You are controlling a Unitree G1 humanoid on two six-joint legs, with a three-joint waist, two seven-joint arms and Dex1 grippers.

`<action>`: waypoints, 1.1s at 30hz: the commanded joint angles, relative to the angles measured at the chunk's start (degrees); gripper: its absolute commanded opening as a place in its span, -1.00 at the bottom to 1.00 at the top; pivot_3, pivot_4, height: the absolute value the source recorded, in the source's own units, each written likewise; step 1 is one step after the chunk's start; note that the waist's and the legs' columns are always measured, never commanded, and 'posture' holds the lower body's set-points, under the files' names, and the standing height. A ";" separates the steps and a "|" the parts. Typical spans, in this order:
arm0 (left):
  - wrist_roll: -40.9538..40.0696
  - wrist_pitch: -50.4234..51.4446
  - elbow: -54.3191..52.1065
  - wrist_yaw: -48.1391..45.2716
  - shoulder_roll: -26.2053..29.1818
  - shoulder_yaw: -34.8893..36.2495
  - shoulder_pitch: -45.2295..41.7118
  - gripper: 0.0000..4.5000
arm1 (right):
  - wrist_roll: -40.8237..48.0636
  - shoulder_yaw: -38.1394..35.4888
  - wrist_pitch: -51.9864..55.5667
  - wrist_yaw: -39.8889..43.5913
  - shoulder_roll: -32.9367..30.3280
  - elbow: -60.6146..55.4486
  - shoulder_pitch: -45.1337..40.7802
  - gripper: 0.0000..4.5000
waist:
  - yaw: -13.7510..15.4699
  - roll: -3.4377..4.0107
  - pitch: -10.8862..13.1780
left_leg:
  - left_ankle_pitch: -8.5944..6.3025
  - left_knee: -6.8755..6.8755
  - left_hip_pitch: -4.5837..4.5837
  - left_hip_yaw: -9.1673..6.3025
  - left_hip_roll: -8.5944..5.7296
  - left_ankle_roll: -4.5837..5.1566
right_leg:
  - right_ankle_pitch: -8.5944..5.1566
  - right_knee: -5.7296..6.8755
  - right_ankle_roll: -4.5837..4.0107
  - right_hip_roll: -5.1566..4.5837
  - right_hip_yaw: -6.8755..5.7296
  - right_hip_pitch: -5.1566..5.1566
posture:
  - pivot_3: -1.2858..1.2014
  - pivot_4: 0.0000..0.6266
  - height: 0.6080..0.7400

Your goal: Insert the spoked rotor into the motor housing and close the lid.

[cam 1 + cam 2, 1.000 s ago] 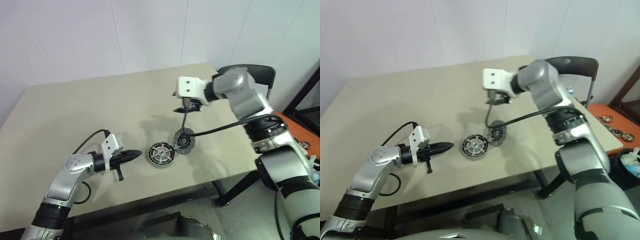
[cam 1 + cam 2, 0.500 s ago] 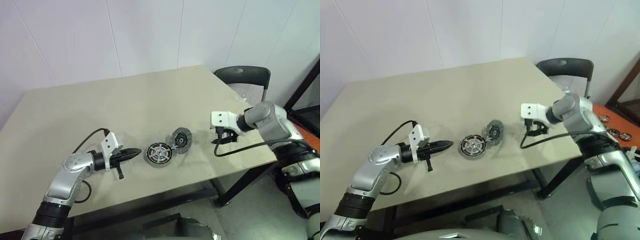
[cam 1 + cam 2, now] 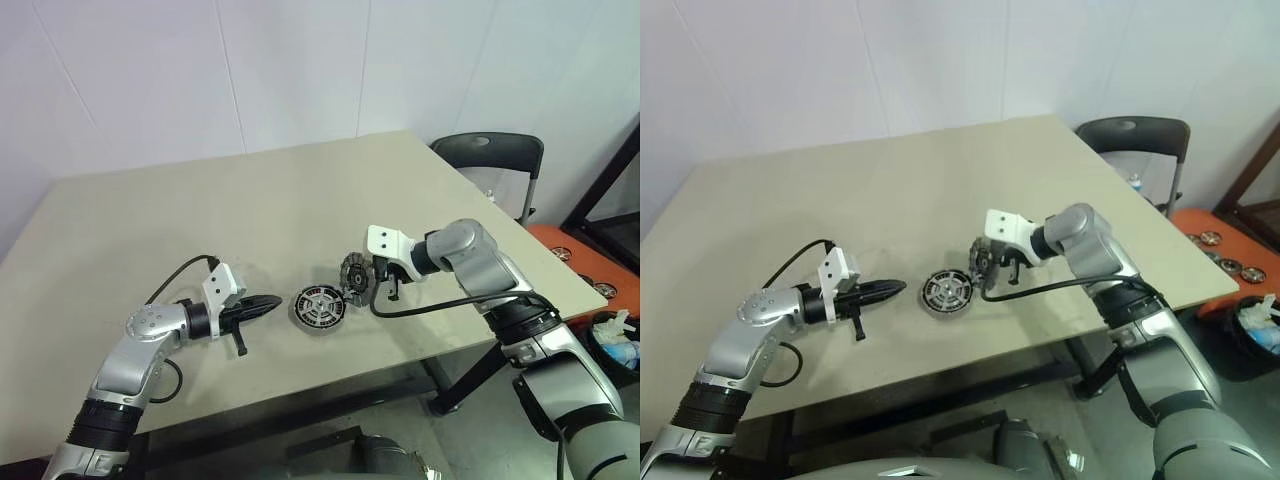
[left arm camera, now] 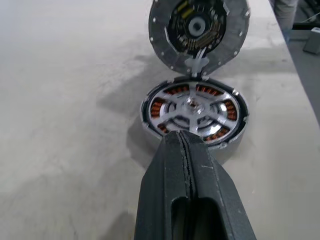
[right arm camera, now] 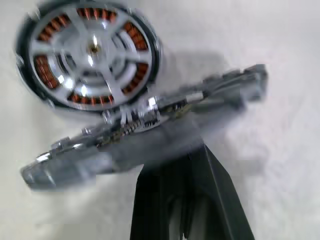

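The motor housing [image 4: 231, 108] lies flat on the table near its front edge, copper windings showing. The spoked rotor [image 4: 192, 107] sits inside it, silver and shiny. The lid [image 4: 199, 29] stands tilted on edge at the housing's right side, joined to it by short white wires, its inner face turned towards the housing. My right gripper [image 3: 374, 282] is shut, with its fingers [image 5: 190, 185] against the lid's [image 5: 145, 125] outer back. My left gripper [image 3: 266, 303] is shut and empty. It lies level just left of the housing [image 3: 320, 306], pointing at it without touching.
The beige table [image 3: 200, 220] holds only these parts. A black cable [image 3: 440, 303] loops from my right wrist over the table's front right. A dark chair [image 3: 490, 152] stands past the right corner, and an orange surface [image 3: 572, 247] lies beyond the right edge.
My right gripper swung out to the right, then came back in low against the lid's back and shut. The lid now stands more upright. My left gripper stayed in place.
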 commanded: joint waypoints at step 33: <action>2.01 -2.12 1.27 1.25 -1.27 -1.11 0.66 -1.00 | 16.24 -4.14 9.61 -0.50 8.17 1.14 1.33 0.31 | 0.01 -0.02 -0.02 | 0.03 -0.05 0.02 -0.10 -0.01 -0.06 | 0.01 0.06 0.00 -0.02 0.00 -0.07 | 0.03 -1.00 1.00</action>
